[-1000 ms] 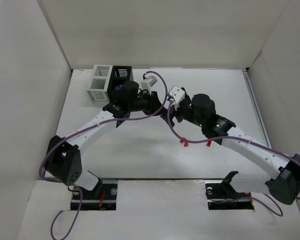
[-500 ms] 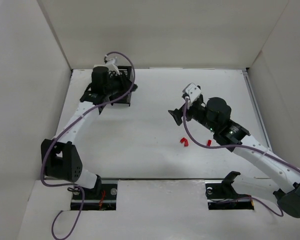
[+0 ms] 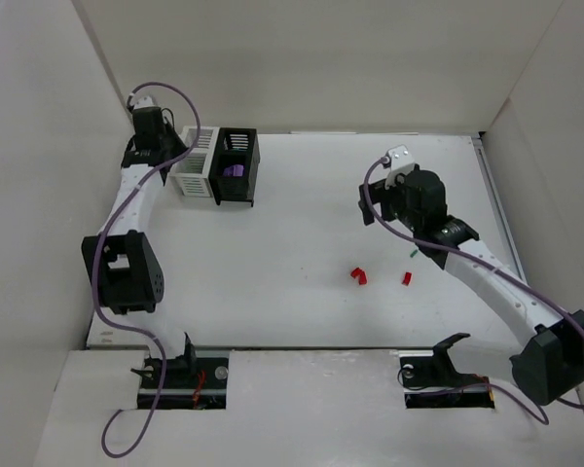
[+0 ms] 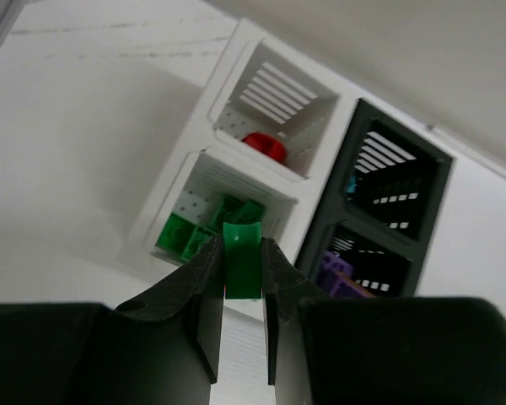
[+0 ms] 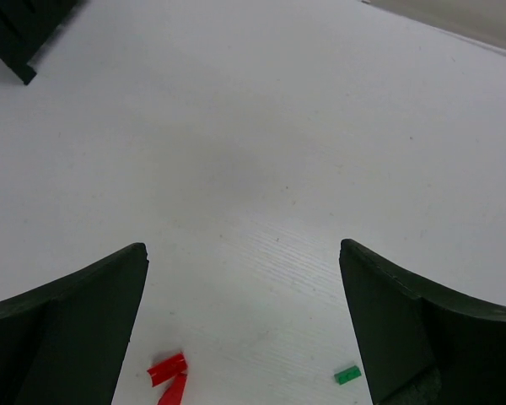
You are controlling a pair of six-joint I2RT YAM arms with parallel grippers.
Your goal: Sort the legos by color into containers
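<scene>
Left tool (image 4: 240, 251), one green lego (image 4: 241, 268) pinched

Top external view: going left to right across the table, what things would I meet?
White box → black box → red lego pair → single red lego.
</scene>
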